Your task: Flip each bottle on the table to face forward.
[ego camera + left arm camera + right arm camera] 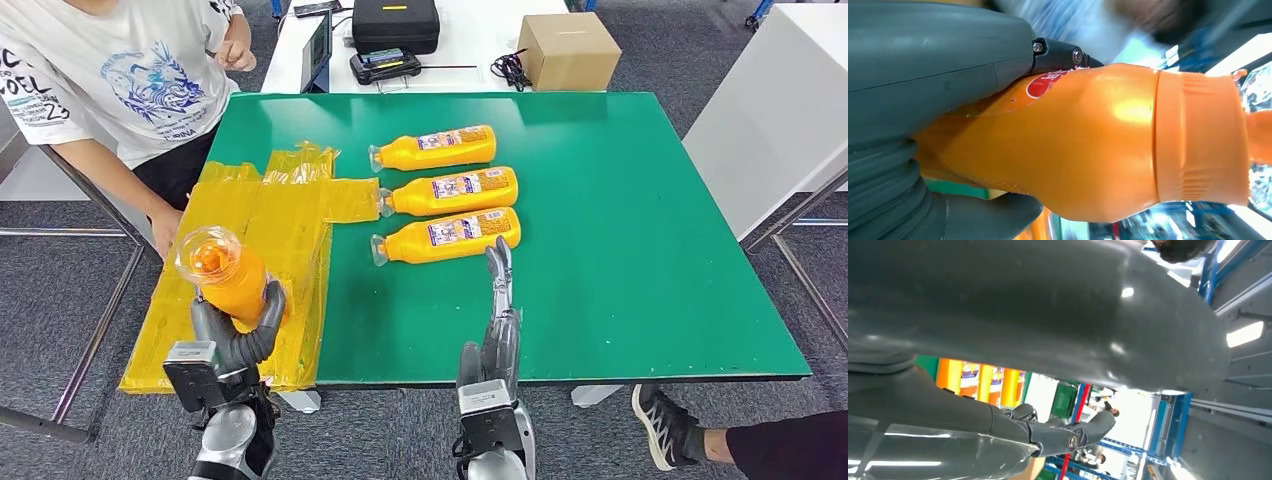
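Behind the left hand's fingers (1068, 54) the room is pure blur; the held bottle (1108, 145) runs off frame, its label mostly hidden under them.

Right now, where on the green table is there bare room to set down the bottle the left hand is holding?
The green table is bare right of the three lying bottles, out to its far-right edge, and along the near edge beside the right hand. Left is crowded: yellow sheets, left hand holding the bottle.
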`<state>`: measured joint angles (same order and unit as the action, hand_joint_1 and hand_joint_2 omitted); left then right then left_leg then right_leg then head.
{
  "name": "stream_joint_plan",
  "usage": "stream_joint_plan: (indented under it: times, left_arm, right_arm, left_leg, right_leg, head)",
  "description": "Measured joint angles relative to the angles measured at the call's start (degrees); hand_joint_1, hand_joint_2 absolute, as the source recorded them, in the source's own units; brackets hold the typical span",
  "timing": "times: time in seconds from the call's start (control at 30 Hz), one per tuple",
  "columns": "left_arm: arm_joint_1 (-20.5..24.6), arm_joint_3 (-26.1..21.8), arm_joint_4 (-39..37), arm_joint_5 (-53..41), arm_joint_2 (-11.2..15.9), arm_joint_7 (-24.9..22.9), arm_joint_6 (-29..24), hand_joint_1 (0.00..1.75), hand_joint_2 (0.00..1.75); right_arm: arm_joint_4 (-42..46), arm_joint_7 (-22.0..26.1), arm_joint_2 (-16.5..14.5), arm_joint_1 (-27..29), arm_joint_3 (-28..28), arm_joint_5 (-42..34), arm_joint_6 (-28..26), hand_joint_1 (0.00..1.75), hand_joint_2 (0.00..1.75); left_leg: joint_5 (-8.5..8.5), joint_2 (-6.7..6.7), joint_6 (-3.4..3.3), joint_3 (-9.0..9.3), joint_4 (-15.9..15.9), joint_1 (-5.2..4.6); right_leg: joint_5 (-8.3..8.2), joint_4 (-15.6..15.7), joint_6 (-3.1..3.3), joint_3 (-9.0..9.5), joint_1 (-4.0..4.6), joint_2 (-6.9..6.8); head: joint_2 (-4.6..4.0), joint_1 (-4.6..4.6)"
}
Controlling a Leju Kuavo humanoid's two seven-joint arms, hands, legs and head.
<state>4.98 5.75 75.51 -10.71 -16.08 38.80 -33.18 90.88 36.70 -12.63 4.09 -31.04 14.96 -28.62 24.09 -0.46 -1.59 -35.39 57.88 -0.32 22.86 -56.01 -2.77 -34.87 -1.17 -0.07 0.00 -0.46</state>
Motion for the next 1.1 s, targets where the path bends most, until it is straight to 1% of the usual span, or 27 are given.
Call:
stream_joint_plan:
  times: [0.07,0.13,0.23,0.3,0.5,0.63,0.83,1.1]
  left_arm:
    - [2.1,-1.2,-1.1,-10.6,0.9,-0.3,-3.9,1.75,1.75]
    - [4.9,-3.5,-3.1,-23.9,1.7,-0.8,-6.0,1.75,1.75]
    - [8.6,-8.1,-6.2,-42.2,2.5,-2.4,-6.5,1.75,1.75]
    - [10.3,-10.8,-7.8,-48.4,2.9,-3.2,-6.6,1.75,1.75]
    - [13.1,-16.0,-11.6,-58.7,3.5,-3.7,-6.9,1.75,1.75]
    - [14.7,-17.6,-14.8,-59.3,3.9,-4.1,-6.9,1.75,1.75]
    - [17.1,-18.2,-22.1,-60.4,5.0,-8.7,-6.9,1.75,1.75]
    - [18.6,-17.8,-30.7,-63.9,7.8,-13.3,-6.9,1.75,1.75]
  right_arm:
    - [0.0,0.3,0.0,-0.7,-0.1,-1.7,1.6,0.0,0.0]
    - [-0.1,0.6,0.0,-1.6,-0.3,-3.0,3.2,0.0,0.0]
    - [-0.4,0.7,0.0,-2.8,-0.7,-4.0,4.8,0.0,0.0]
    - [-0.6,0.6,0.0,-3.2,-0.9,-4.2,5.2,0.0,0.0]
    - [-1.1,0.5,0.0,-3.9,-1.0,-4.9,6.3,0.0,0.0]
    - [-1.5,0.5,0.0,-4.0,-1.0,-5.1,6.8,0.0,0.0]
    - [-1.6,0.2,0.0,-4.1,-1.0,-5.2,7.6,0.0,0.0]
    - [-1.6,-0.5,-0.1,-4.1,-1.0,-5.3,8.9,0.0,0.0]
  left_leg:
    - [-0.03,-0.01,0.01,0.0,0.0,0.0]
    - [-0.06,-0.01,0.01,0.0,0.0,0.0]
    - [-0.09,0.01,0.03,0.01,0.0,0.0]
    - [-0.1,0.02,0.03,0.01,0.0,0.0]
    - [-0.09,-0.07,0.04,-0.04,0.0,0.0]
    - [-0.08,-0.09,0.05,-0.05,0.0,0.0]
    - [-0.09,-0.07,0.05,-0.05,0.0,0.0]
    - [-0.09,-0.05,0.05,-0.05,0.0,0.0]
  right_leg:
    - [0.0,0.0,0.0,0.0,0.0,0.0]
    - [-0.01,0.0,0.0,0.01,0.0,0.0]
    - [-0.03,0.0,0.0,0.01,0.0,0.01]
    - [-0.03,0.0,0.0,0.01,0.0,0.01]
    - [-0.02,0.0,0.01,-0.01,0.0,-0.01]
    - [-0.02,0.0,0.01,-0.03,-0.01,-0.02]
    - [-0.02,0.0,0.01,-0.03,-0.01,-0.01]
    - [-0.02,0.0,0.01,-0.05,0.0,-0.01]
  head:
    - [0.0,0.01]
    - [0.0,0.0]
    - [0.0,0.01]
    - [0.0,0.01]
    - [0.0,0.0]
    - [0.0,0.01]
    - [0.0,0.01]
    - [0.0,0.01]
